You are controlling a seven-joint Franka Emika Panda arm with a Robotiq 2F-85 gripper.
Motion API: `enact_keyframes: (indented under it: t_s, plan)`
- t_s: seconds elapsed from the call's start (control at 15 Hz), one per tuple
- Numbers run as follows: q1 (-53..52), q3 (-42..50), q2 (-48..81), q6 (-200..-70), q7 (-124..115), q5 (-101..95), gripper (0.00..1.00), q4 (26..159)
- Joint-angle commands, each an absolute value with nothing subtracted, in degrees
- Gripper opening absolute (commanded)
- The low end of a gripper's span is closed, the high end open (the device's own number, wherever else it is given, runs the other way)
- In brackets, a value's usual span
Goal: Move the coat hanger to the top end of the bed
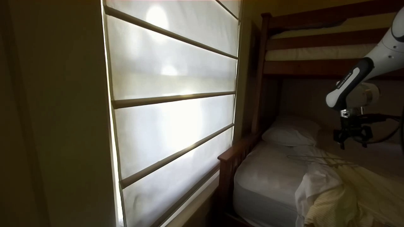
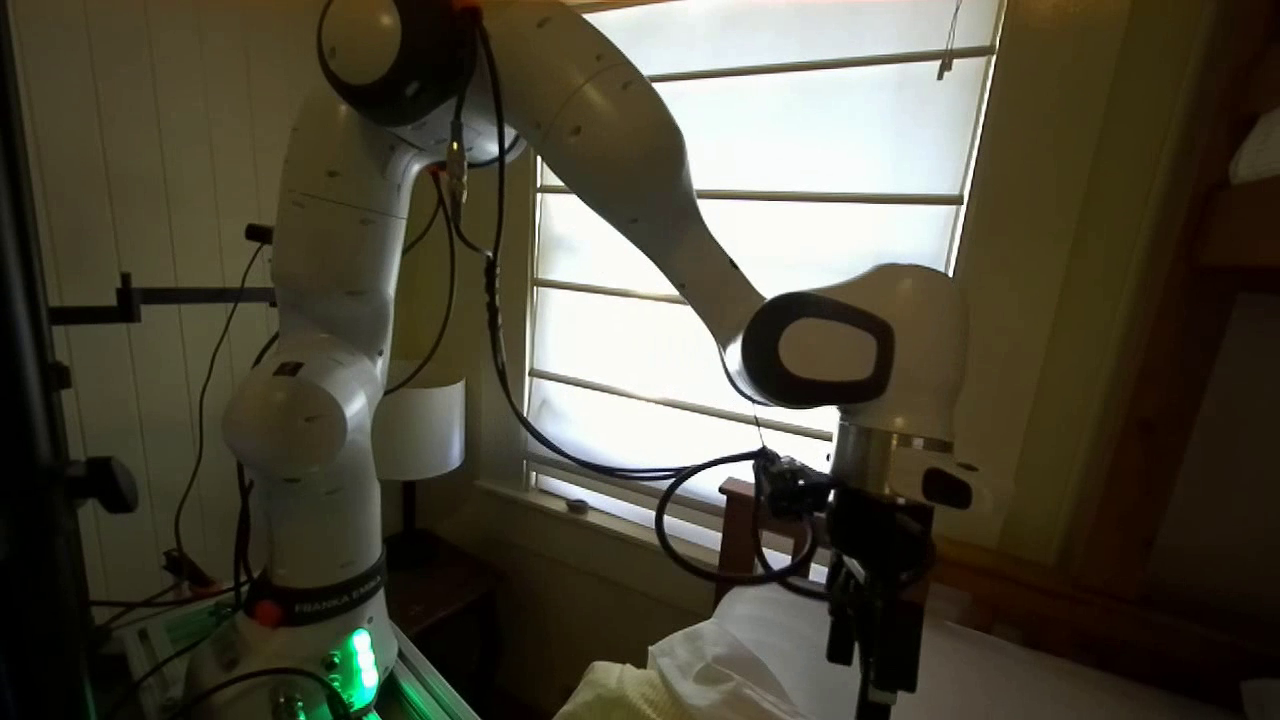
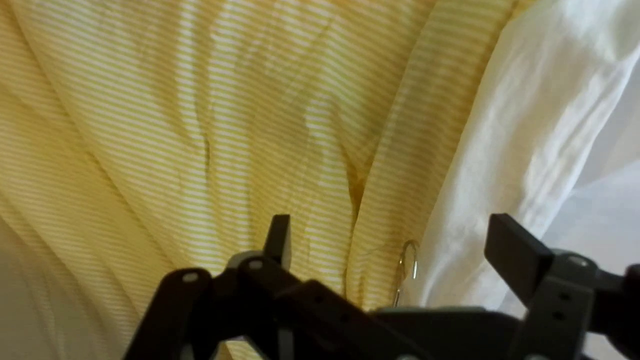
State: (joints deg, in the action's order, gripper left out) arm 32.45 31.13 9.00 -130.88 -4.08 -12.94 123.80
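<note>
Presumably, the hand hangs above the bed to line up a pick: its fingers stand wide apart, gripping nothing, one to each side of the hook of the wire coat hanger as the wrist view looks down. The hook shows where the yellow striped sheet meets the white sheet. The hanger lies short of the pillow, which probably marks the top end. The hand hides whatever lies below the hook; in an exterior view the frame is faint, its far side hard to trace.
</note>
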Motion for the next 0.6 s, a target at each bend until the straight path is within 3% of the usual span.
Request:
enact_keyframes:
  t_s: [0.0, 0.53]
  plan:
    - [34.92, 31.24, 15.33, -130.83, -6.63, -3.47, 1.00, 117.39]
    - [35.10, 30.59, 16.68, -132.68, -11.45, -0.07, 1.00, 116.82]
